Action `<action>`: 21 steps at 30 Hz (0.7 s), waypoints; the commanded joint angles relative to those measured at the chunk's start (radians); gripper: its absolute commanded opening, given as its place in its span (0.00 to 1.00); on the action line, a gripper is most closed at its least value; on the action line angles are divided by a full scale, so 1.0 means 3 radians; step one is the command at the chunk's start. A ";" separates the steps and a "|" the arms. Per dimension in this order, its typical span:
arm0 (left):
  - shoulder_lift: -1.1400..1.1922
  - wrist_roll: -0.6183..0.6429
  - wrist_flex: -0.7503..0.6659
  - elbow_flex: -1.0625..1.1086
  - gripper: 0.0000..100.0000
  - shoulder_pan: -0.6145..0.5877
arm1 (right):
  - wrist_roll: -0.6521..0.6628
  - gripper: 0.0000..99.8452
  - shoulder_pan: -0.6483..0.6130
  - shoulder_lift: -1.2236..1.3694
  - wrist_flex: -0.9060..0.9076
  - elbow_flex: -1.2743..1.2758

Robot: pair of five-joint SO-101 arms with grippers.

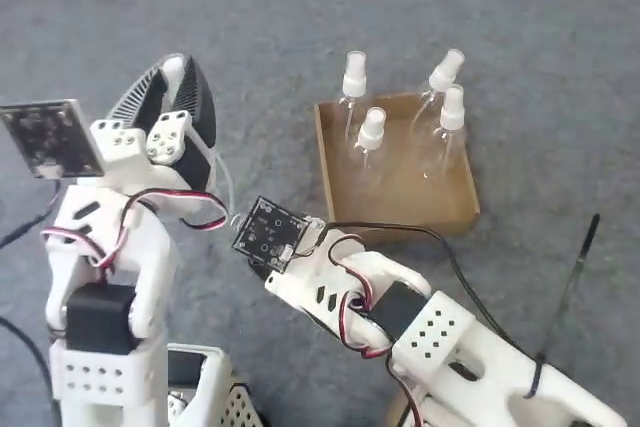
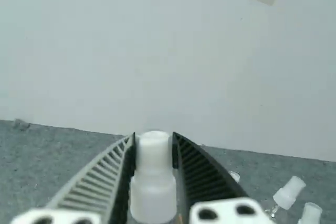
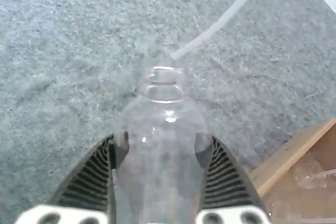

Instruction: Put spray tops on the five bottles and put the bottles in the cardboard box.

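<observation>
My left gripper (image 1: 176, 65) points forward, nearly level, at the left of the table, shut on a white spray top (image 2: 154, 174) whose thin dip tube (image 1: 222, 179) hangs down toward the carpet. My right gripper (image 3: 161, 148) is shut on a clear bottle (image 3: 160, 129) with an open neck (image 3: 164, 80); the dip tube (image 3: 220, 19) ends just beyond that neck. In the high view the right arm's camera board (image 1: 268, 232) covers that gripper. The cardboard box (image 1: 330, 172) holds several clear bottles with white spray tops (image 1: 372, 129).
Grey carpet covers the table. A black cable tie (image 1: 577, 272) lies right of the box. A white perforated part (image 1: 215, 392) sits at the front beside the left arm's base. The box's wooden-coloured rim (image 3: 294, 156) is close beside my right gripper.
</observation>
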 commanded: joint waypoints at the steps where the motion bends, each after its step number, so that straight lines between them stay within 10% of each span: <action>1: -0.0046 0.0020 -0.0072 0.0008 0.01 -0.0005 | 0.0036 0.01 -0.0018 -0.0136 -0.0069 -0.0036; 21: -0.0051 0.0020 0.0726 0.0013 0.01 0.0026 | 0.0036 0.01 0.0003 -0.0355 0.0125 0.0082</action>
